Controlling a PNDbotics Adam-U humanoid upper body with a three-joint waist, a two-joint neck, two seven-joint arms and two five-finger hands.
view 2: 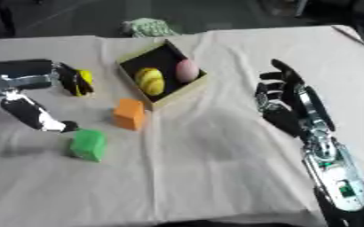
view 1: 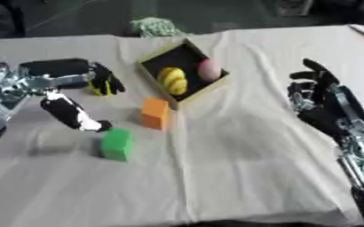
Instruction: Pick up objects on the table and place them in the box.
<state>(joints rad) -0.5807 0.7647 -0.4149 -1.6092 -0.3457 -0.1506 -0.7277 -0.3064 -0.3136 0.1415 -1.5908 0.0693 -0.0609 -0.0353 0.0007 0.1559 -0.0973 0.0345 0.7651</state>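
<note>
A yellow object (view 1: pixel 100 90) sits on the table behind the left hand's (view 1: pixel 100 82) fingers, left of the box (view 1: pixel 148 60).

Orange block (view 1: pixel 156 113), green block (view 1: pixel 116 144) beside box (view 1: pixel 148 59).

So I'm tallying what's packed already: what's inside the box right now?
The box holds a yellow ridged object and a pink egg-shaped one, side by side on its dark bottom. Anything beneath them is hidden. The orange block and green block sit outside.
</note>
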